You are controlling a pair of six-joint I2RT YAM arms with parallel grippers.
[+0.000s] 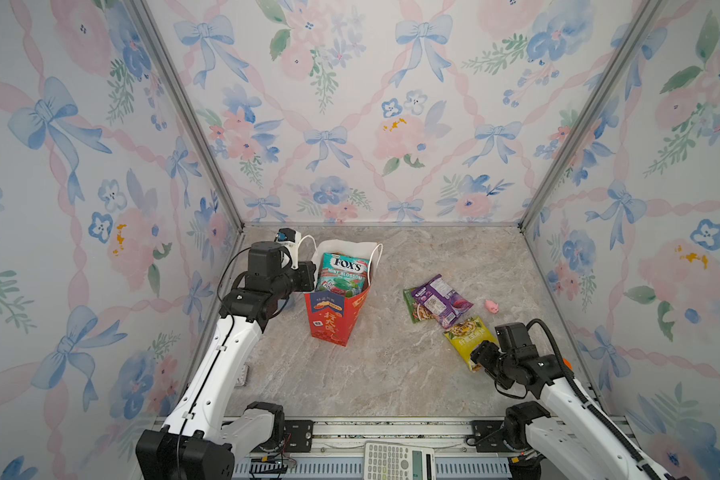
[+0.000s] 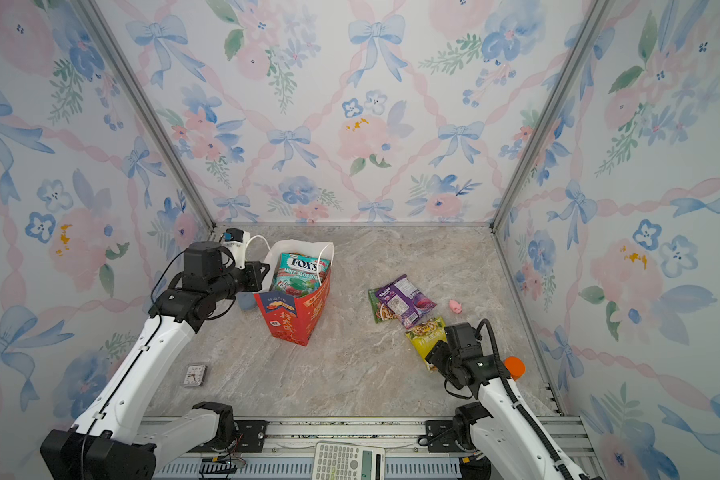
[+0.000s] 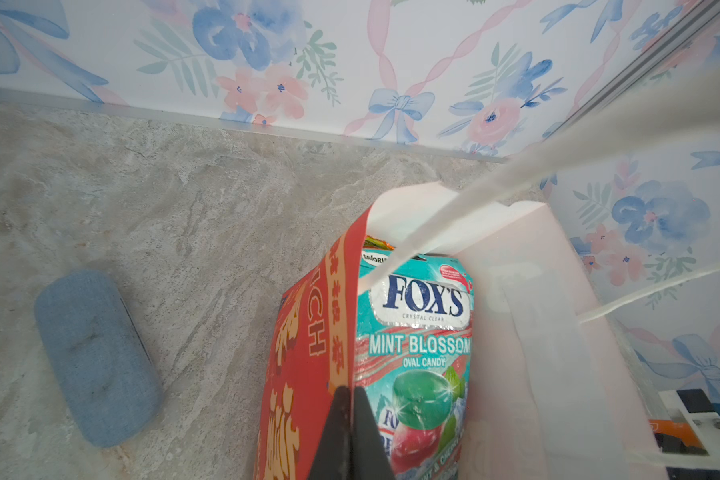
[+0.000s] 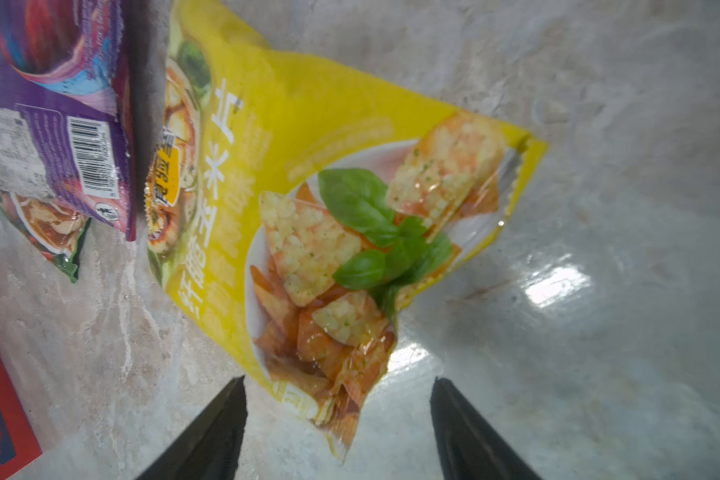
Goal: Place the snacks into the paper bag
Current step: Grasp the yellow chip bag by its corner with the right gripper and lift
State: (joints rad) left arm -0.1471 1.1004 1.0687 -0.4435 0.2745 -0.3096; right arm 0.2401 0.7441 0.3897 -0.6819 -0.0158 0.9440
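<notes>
**Left claw (image 3: 350,392) pinched the paper bag (image 1: 336,316); right claw (image 4: 338,380) spread at the yellow packet (image 4: 308,199)**

The paper bag stood upright with its mouth open. The left claw had its jaws pressed together on the bag's red side wall, near the rim. Just past those jaws, inside the bag, we saw one teal FOX'S packet (image 3: 416,332) on top. Edges of other packets showed behind and under it, and we could not count those. The left arm reached forward with its forearm raised and its wrist turned level toward the bag.

Three more packets lay on the table (image 1: 391,374). The yellow one had its near corner between the right claw's spread fingers; we could not tell whether they touched it. Beyond it from that claw lay one purple packet (image 1: 443,299), resting over one green packet (image 1: 410,307). The right arm sat folded low, its wrist tipped down toward the table.

Farther out, one pink toy pig (image 1: 491,306) lay beyond the right claw, beside the purple packet. One blue case (image 3: 94,353) lay beside the left claw, outside the bag. One calculator (image 1: 391,461) sat behind both claws, and one orange bottle (image 2: 514,366) stood behind the right claw.
</notes>
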